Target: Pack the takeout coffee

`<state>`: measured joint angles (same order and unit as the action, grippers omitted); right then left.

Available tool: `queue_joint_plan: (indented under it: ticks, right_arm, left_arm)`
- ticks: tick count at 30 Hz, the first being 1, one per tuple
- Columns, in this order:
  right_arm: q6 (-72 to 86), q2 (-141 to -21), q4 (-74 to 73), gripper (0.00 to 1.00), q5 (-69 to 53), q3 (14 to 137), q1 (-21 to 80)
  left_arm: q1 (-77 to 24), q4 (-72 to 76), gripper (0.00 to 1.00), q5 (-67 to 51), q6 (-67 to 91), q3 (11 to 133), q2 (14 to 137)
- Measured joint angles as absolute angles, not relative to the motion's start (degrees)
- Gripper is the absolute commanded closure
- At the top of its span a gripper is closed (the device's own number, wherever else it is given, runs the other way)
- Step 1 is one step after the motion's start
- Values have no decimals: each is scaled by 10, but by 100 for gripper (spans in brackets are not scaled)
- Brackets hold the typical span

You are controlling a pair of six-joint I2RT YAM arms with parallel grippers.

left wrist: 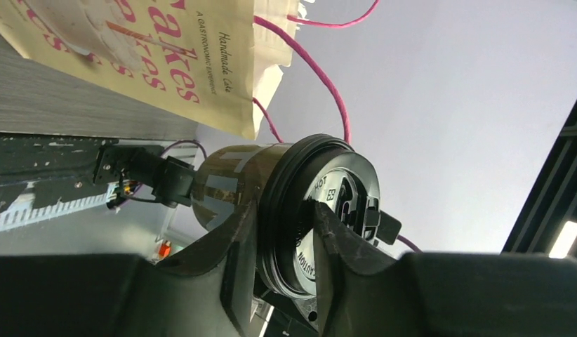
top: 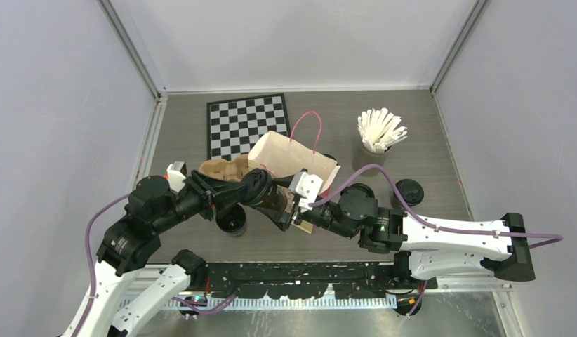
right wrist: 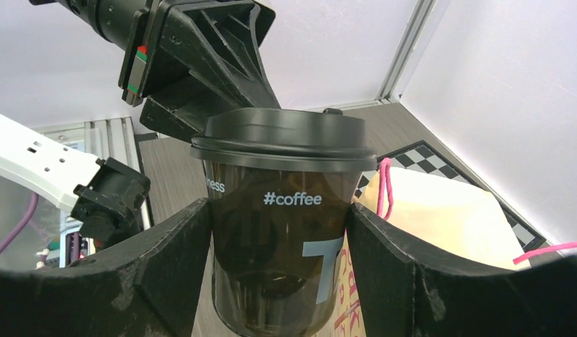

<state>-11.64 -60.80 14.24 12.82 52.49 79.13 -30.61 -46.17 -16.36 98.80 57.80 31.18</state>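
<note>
The right gripper grips the lidded coffee cup by its walls, one finger on each side. The left gripper pinches the lid at its rim (one finger on top). The cup is held over the table near its front edge, just beside the paper bag.
</note>
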Motion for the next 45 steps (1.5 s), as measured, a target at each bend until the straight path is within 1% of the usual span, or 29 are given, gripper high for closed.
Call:
queue_joint_plan:
  ticks: [2, 4, 6, 14, 23, 29, 32, 37, 45]
  right_arm:
    - [-111, -608, 142, 25, 133, 525, 791]
    - [-103, -608, 140, 22, 135, 525, 791]
    - [-97, -608, 135, 20, 135, 525, 791]
    - [-70, -592, 78, 12, 136, 508, 793]
    - [-28, -515, -41, 11, 145, 473, 795]
    - [26, -438, -138, 10, 174, 469, 795]
    - [56, -414, -198, 10, 198, 487, 795]
    - [86, -412, -268, 10, 242, 522, 795]
    - [103, -416, -310, 9, 322, 534, 795]
  left_arm:
    - [-306, -456, 78, -161, 988, 578, 311]
    - [-306, -451, 85, -160, 988, 578, 308]
    - [-306, -448, 90, -159, 985, 576, 304]
    - [-306, -449, 93, -164, 935, 564, 296]
    - [-306, -459, 95, -209, 805, 564, 334]
    - [-306, -458, 97, -248, 688, 549, 356]
    - [-306, -455, 96, -259, 639, 511, 355]
    - [-308, -433, 95, -269, 599, 427, 336]
    - [-332, -346, 93, -265, 565, 309, 307]
